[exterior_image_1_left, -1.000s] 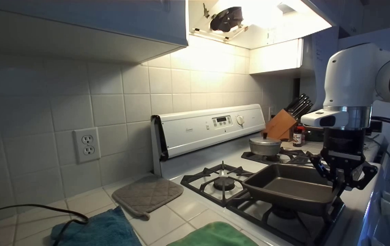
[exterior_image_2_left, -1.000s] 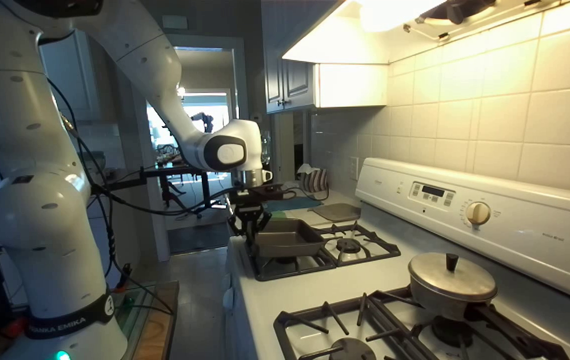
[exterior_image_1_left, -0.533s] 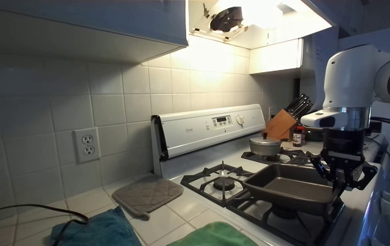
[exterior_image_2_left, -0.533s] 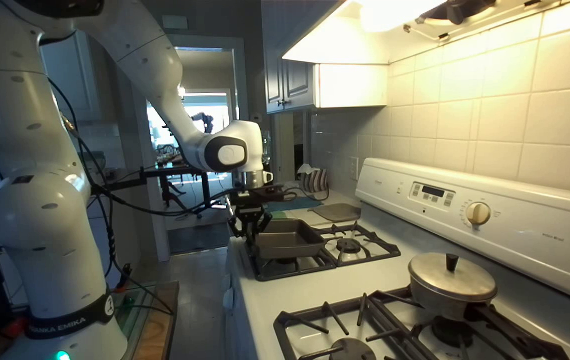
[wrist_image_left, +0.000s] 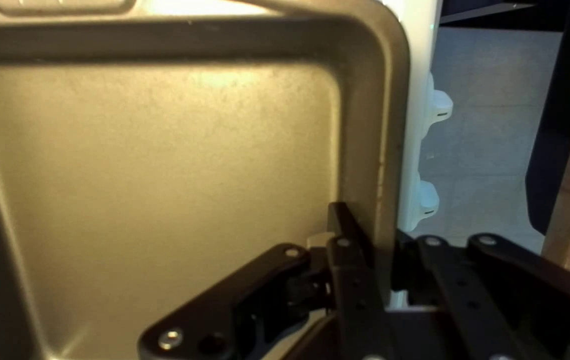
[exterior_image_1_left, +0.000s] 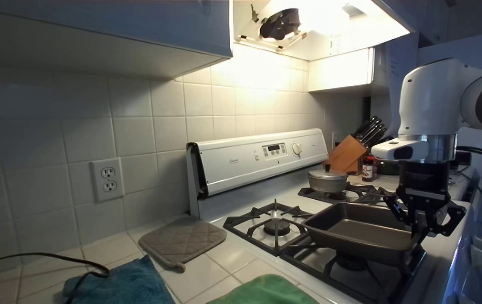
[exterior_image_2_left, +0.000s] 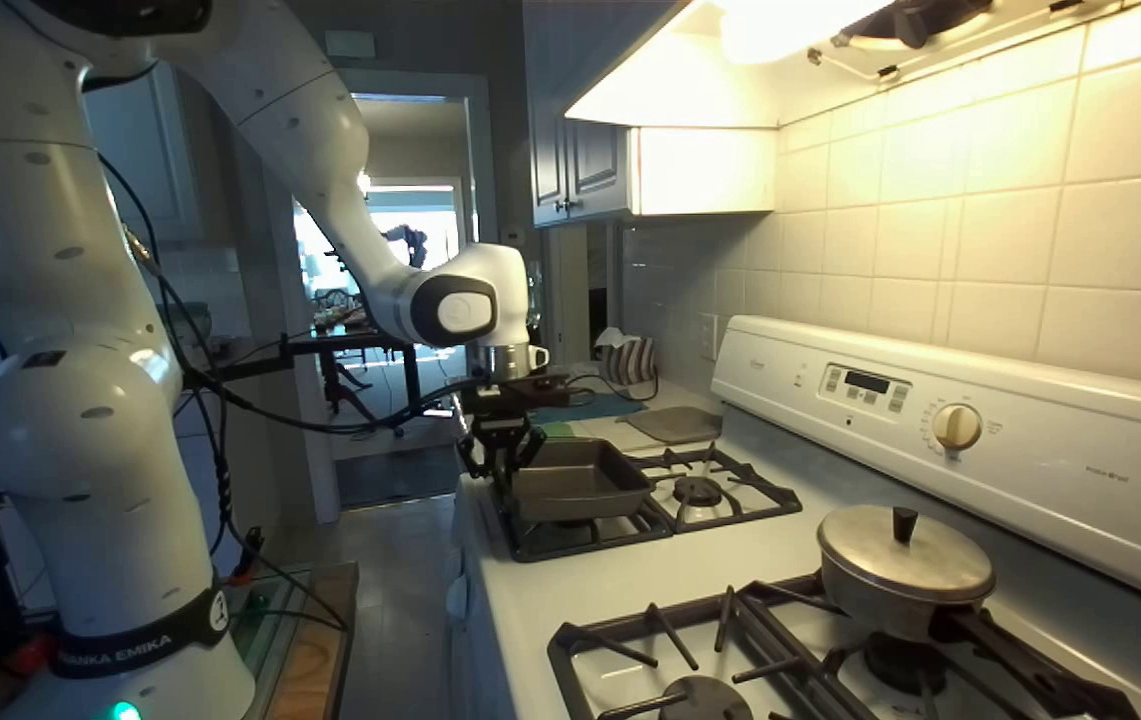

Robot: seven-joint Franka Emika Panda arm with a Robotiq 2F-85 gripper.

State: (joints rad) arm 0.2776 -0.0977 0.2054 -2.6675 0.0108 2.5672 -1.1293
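A dark metal baking pan (exterior_image_1_left: 361, 230) is at the front burner grate (exterior_image_1_left: 327, 270) of the white stove. It also shows in an exterior view (exterior_image_2_left: 580, 490) and fills much of the wrist view (wrist_image_left: 190, 150). My gripper (exterior_image_1_left: 419, 236) points down at the pan's side wall by the stove's front edge. In the wrist view the gripper (wrist_image_left: 372, 232) straddles that wall, one finger inside the pan and one outside, pinched on the rim. The pan's inside is bare. I cannot tell whether the pan rests fully on the grate or is slightly raised.
A lidded saucepan (exterior_image_2_left: 905, 570) stands on another burner. A knife block (exterior_image_1_left: 346, 154) and a bottle (exterior_image_1_left: 367, 169) stand beyond the stove. A grey potholder (exterior_image_1_left: 183, 238), a blue towel (exterior_image_1_left: 120, 283) and a green cloth (exterior_image_1_left: 264, 291) lie on the tiled counter. Knobs (wrist_image_left: 439, 105) jut from the stove's front.
My arm and gripper have moved down slightly. The pan has shifted very slightly with the gripper, rightward in an exterior view. The gripper's hold on the wall looks the same.
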